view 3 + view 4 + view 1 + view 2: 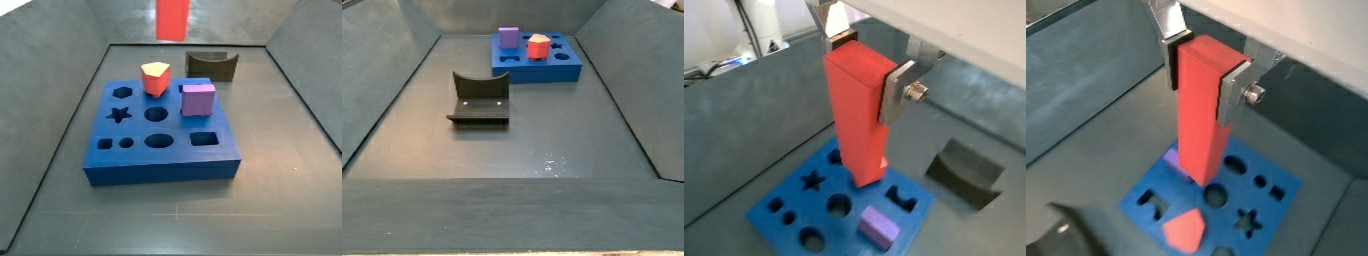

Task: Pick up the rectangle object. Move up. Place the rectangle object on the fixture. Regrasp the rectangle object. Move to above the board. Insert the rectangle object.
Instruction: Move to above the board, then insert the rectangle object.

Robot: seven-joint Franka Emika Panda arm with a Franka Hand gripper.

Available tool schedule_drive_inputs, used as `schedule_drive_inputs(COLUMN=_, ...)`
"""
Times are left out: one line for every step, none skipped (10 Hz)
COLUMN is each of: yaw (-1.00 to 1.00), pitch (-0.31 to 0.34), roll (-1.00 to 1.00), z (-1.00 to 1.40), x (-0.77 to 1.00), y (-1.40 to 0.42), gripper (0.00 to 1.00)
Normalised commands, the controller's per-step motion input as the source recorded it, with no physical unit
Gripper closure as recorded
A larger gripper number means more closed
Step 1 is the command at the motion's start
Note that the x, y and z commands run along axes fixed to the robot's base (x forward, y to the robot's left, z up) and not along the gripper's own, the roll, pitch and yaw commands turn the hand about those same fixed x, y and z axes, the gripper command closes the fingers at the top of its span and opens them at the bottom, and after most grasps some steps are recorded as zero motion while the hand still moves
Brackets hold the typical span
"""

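**Gripper and block mostly out of the side views**

The gripper (870, 68) appears only in the wrist views, its upper body cut by the frame edge. In a side view just the lower end of the rectangle object (173, 19) enters at the top. That block hides part of the board (791, 202); the fixture (1060, 235) is clipped at a corner.

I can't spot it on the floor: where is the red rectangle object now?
The rectangle object hangs upright in the gripper, clamped near its top, above the blue board; the fixture stands empty.
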Motion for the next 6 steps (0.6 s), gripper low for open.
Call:
schedule_drive_inputs(yaw=-0.02, pitch=-0.011, roll=-0.33, z=0.0, x=-0.04, y=0.01, gripper=1.0)
schedule_drive_inputs(yaw=0.0, pitch=0.0, roll=0.02, z=0.0, x=0.0, y=-0.01, gripper=1.0)
schedule_drive_inputs(yaw=0.0, pitch=0.0, roll=-0.02, z=0.0, x=0.0, y=0.0, gripper=1.0)
schedule_drive_inputs(yaw=0.0, pitch=-0.044, roll=-0.01, z=-0.2, x=0.0, y=-0.18, gripper=1.0)
schedule_drive_inputs(yaw=0.0, pitch=-0.059, roll=0.15, z=-0.54, x=-0.12, y=-0.77, gripper=1.0)
schedule_drive_inputs(yaw=-0.04, pitch=-0.059, roll=0.14, z=-0.72, x=-0.23, y=-0.85, gripper=1.0)
